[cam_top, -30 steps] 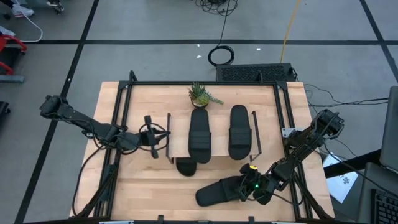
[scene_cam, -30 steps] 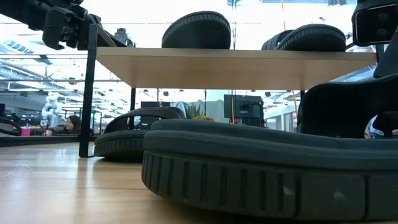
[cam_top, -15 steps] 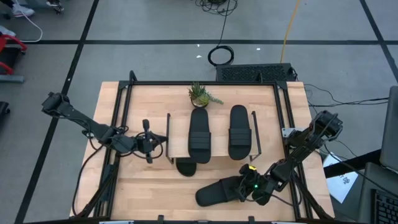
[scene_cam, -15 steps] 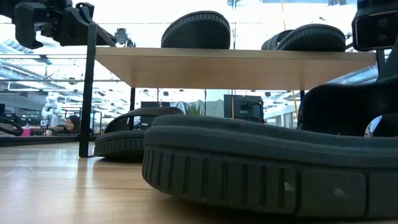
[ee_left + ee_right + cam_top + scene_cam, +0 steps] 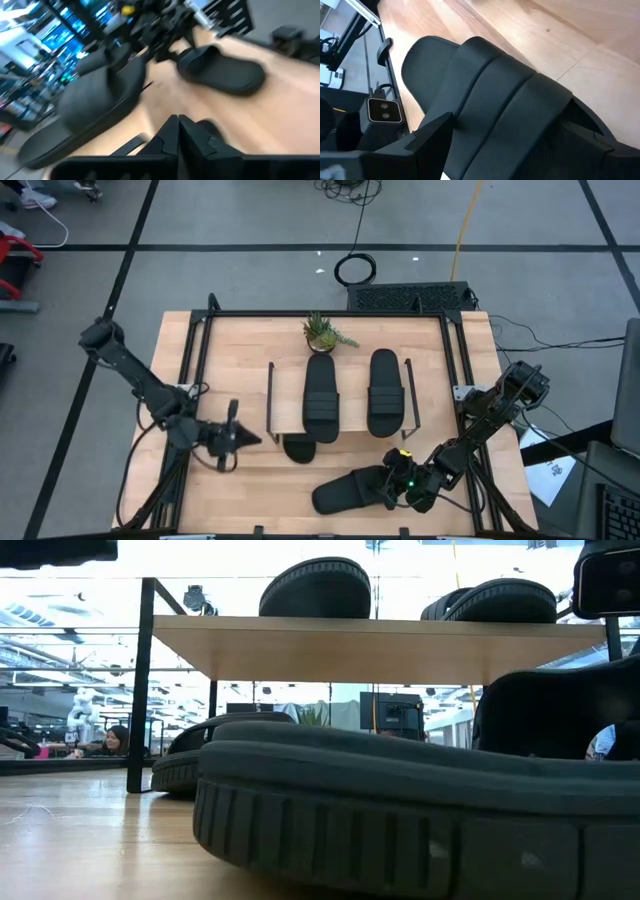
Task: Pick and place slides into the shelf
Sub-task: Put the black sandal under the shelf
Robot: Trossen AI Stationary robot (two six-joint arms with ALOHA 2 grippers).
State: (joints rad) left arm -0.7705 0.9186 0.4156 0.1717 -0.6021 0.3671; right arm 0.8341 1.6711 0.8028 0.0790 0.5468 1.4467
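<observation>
The right gripper (image 5: 400,486) pinches the wide strap of a slide (image 5: 345,493) lying near the counter's (image 5: 250,500) front edge, a finger (image 5: 427,137) on each side of the strap. The left gripper (image 5: 243,438), fingers pressed together, hangs over bare counter left of the shelf (image 5: 288,420). Two slides (image 5: 321,395) sit on top; a fourth (image 5: 297,447) is mostly hidden beneath.

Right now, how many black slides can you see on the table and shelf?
4. Two slides sit on the shelf top, one lies underneath, mostly hidden, and one is on the table in the right gripper.
</observation>
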